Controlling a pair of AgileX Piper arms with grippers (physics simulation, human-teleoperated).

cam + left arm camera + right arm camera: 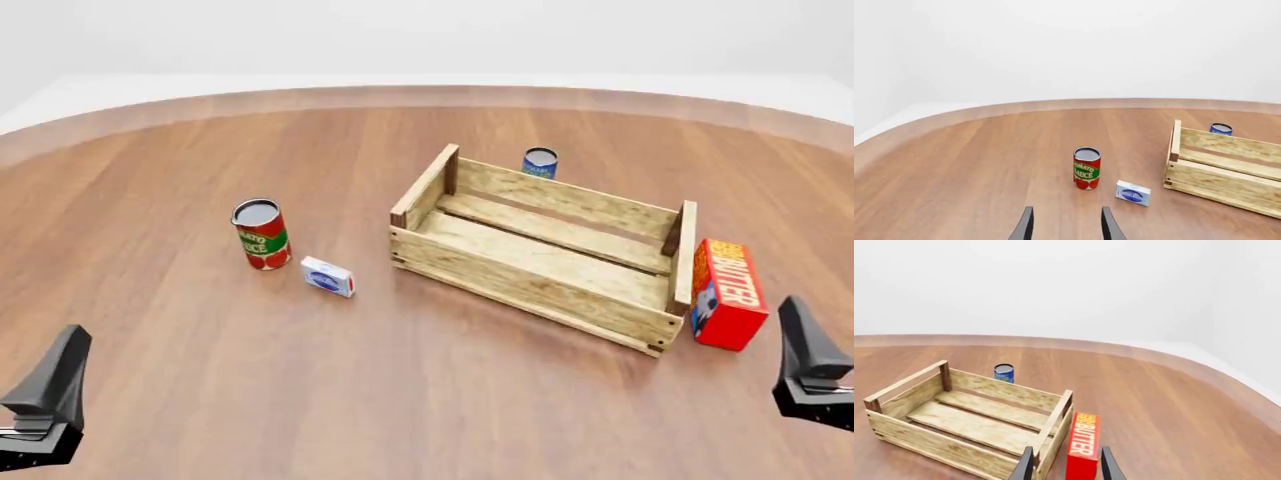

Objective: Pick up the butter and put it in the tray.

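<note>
The butter (727,293), a red carton with white lettering, stands on the table just outside the right end of the tray (534,285), a large wooden slat crate. In the right wrist view the butter (1083,447) stands ahead of my right gripper (1067,450), beside the tray's end wall (1054,425). My right gripper (809,362) is open and empty, near the front right of the table. My left gripper (51,388) is open and empty at the front left, far from the butter. The left wrist view shows its fingers (1026,225) apart and the tray (1224,177).
A tomato sauce can (262,234) and a small white-blue box (327,277) stand left of the tray. A blue can (539,163) stands behind the tray. The table's curved far edge (427,95) runs across the back.
</note>
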